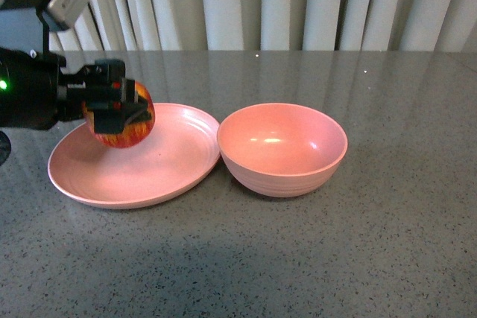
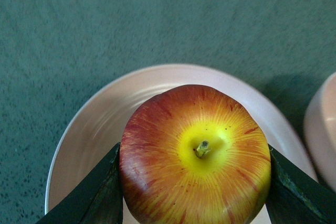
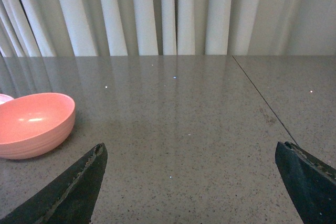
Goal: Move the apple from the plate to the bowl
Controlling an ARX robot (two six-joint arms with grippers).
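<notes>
My left gripper [image 1: 119,113] is shut on the apple [image 1: 128,130], red with yellow-orange streaks, and holds it lifted above the left part of the flat pink plate [image 1: 175,158]. In the left wrist view the apple [image 2: 195,156] shows its yellow stem dimple between the dark fingers [image 2: 94,192], with the plate [image 2: 100,124] below it. The deep pink bowl [image 1: 282,148] stands empty just right of the plate, touching its rim. My right gripper [image 3: 191,182] is open and empty over bare table; the bowl [image 3: 32,123] lies off to its side. The right arm is out of the front view.
A grey speckled tabletop [image 1: 298,258] carries both dishes. White vertical curtains [image 1: 298,1] hang behind the table's far edge. A thin seam [image 3: 262,98] runs across the tabletop in the right wrist view.
</notes>
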